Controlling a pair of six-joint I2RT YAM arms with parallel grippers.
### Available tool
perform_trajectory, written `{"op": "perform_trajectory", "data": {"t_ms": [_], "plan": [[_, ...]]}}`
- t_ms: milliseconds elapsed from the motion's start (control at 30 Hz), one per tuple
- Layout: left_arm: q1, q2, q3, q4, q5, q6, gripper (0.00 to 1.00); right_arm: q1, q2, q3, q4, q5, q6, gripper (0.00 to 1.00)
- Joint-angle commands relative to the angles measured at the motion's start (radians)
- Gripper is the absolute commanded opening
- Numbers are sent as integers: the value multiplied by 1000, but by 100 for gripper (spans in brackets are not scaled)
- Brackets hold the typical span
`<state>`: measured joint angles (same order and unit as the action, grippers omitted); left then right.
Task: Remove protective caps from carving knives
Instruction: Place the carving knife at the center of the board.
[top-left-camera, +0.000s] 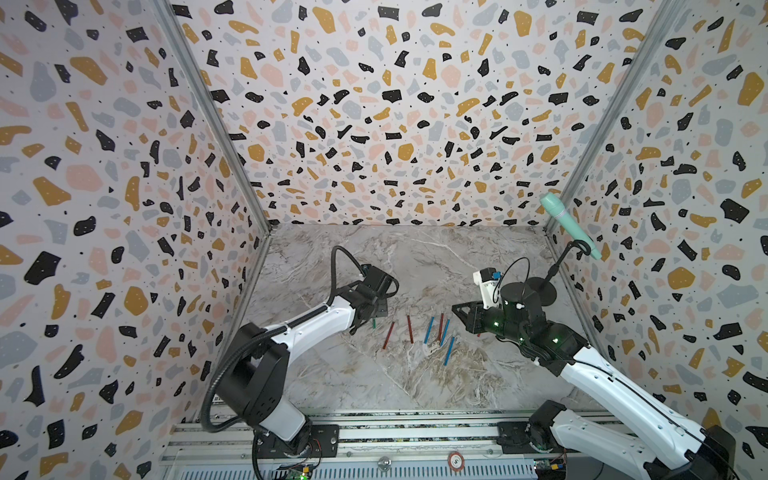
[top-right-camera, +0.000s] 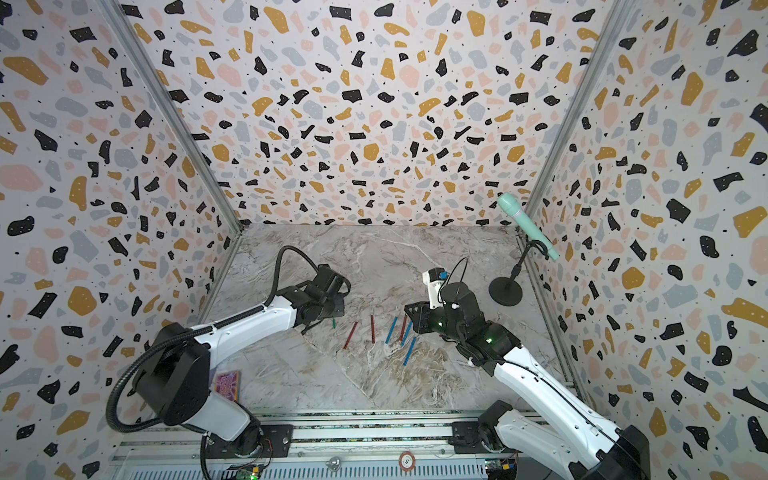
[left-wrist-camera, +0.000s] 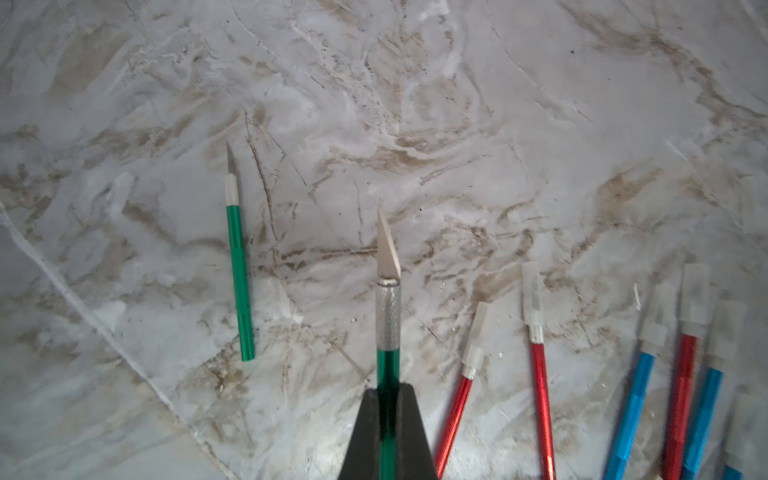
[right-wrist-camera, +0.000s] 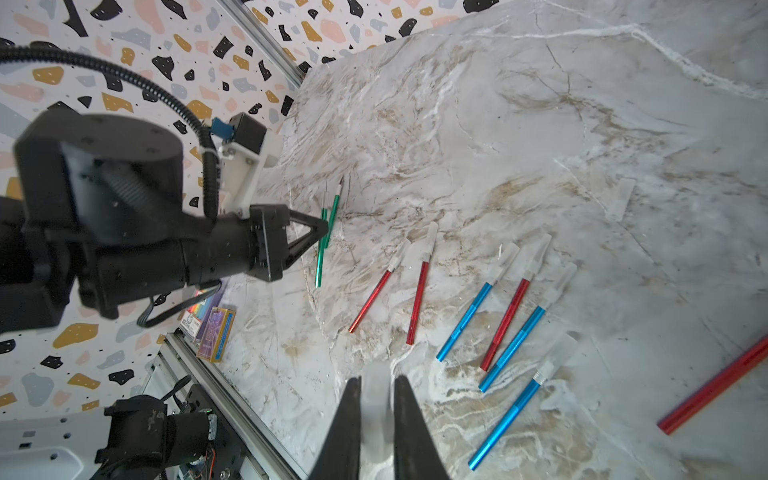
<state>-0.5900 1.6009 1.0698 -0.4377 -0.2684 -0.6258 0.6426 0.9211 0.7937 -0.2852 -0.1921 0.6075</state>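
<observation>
Meanwhile the left pincer (left-wrist-camera: 388, 390) was clamped tight on a green knife (left-wrist-camera: 388, 320), its blade bare and pointing out past the tips. A second green knife (left-wrist-camera: 240, 274), also uncapped, lay on the table (left-wrist-camera: 498, 104) just beside that pincer. The right pincer (right-wrist-camera: 376, 382) was closed on a clear cap (right-wrist-camera: 376, 415). Between the two pincers lay red and blue knives (right-wrist-camera: 508, 322), caps on.

counted nine carving knives (right-wrist-camera: 417, 301): two green knives (right-wrist-camera: 319, 266), four red knives (right-wrist-camera: 505, 324), three blue knives (right-wrist-camera: 504, 424). found clear caps (right-wrist-camera: 432, 235) on six, plus two loose caps (right-wrist-camera: 620, 199). also tallied one microphone (top-left-camera: 569, 224), one pen pack (right-wrist-camera: 198, 311), one purple card box (right-wrist-camera: 216, 332), two robot arms (top-left-camera: 316, 324).
</observation>
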Motion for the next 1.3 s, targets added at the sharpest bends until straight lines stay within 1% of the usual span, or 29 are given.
{"op": "perform_trajectory", "data": {"t_ms": [0, 267, 400, 633, 1267], "plan": [[32, 70, 66, -31, 11, 43, 0, 0, -36, -15, -54, 7, -21, 0], [101, 227, 177, -63, 36, 64, 0, 6, -114, -79, -93, 7, -8, 0], [142, 277, 197, -68, 64, 63, 0, 9, -150, -111, -109, 11, -2, 0], [178, 315, 226, -85, 49, 87, 0, 11, -182, -146, -118, 4, 16, 0], [200, 365, 277, -130, 52, 103, 0, 77, -167, -168, -96, 34, 47, 0]]}}
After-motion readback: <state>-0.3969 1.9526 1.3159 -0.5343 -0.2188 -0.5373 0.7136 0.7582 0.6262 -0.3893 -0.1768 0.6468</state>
